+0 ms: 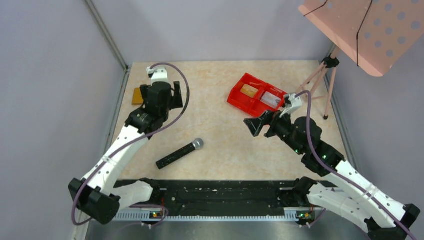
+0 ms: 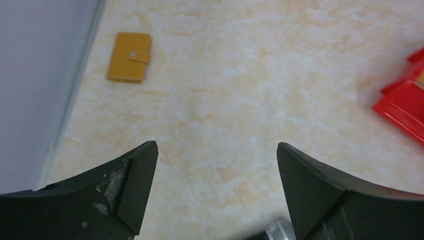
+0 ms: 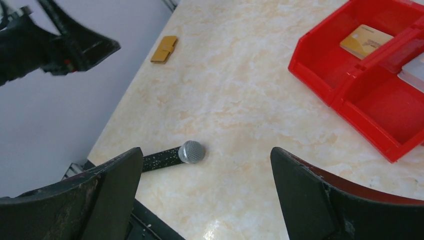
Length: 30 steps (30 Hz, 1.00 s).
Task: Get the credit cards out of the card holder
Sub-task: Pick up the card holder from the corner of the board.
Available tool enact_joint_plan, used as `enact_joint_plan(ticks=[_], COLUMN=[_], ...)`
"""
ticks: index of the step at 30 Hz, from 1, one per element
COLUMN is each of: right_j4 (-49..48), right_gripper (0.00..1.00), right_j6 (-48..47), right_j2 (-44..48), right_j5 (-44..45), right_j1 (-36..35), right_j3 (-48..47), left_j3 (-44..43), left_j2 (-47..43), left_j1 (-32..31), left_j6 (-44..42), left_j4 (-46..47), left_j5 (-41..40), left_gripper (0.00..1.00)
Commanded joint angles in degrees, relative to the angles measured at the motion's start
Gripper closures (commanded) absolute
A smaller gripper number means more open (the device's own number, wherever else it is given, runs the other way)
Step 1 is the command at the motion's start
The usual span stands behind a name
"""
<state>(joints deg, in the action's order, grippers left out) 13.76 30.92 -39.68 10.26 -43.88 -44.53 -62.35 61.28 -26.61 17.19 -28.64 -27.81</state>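
Left gripper and right gripper both spread wide, empty. Card holder lies snapped shut, far left by the wall; gold card sits in red tray. I'd pin holder, pop tab first.

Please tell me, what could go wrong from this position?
1. The card holder lies closed and flat beside the side wall. The open left pincer may push it against the wall instead of gripping it.
2. The microphone lies loose, so a low sweep could roll it.
3. The open right pincer hangs near the red tray and could bump it.
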Motion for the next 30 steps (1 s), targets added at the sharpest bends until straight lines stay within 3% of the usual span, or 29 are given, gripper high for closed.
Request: enact_joint_plan(ticks=[1, 6, 14, 21, 30], right_j4=[-5.39, -4.17, -1.67, 0.65, -0.51], right_gripper=[0.01, 0.02, 0.02, 0.02, 0.02], right_j6=[-3.12, -3.41, -3.11, -3.15, -2.97], right_j2=[2.27, 2.61, 6.19, 12.20, 17.91], right_j5=[-6.21, -9.94, -14.06, -11.56, -8.36], right_j1=[-0.51, -0.51, -0.54, -0.51, -0.51], right_j3=[0.76, 0.06, -1.49, -0.61, 1.04], left_j3=[-8.66, -12.32, -15.07, -17.83, -20.56], left_j2=[8.83, 19.92, 33.20, 46.65, 56.78], left_j1=[2.86, 8.64, 18.88, 22.78, 23.96], left_j6=[-9.25, -19.31, -21.61, -22.94, -30.26], left_j4=[0.14, 5.64, 12.43, 18.12, 25.98], left_j5=[-12.76, -17.66, -8.28, -13.02, -13.84], left_gripper=[0.06, 0.08, 0.13, 0.16, 0.22])
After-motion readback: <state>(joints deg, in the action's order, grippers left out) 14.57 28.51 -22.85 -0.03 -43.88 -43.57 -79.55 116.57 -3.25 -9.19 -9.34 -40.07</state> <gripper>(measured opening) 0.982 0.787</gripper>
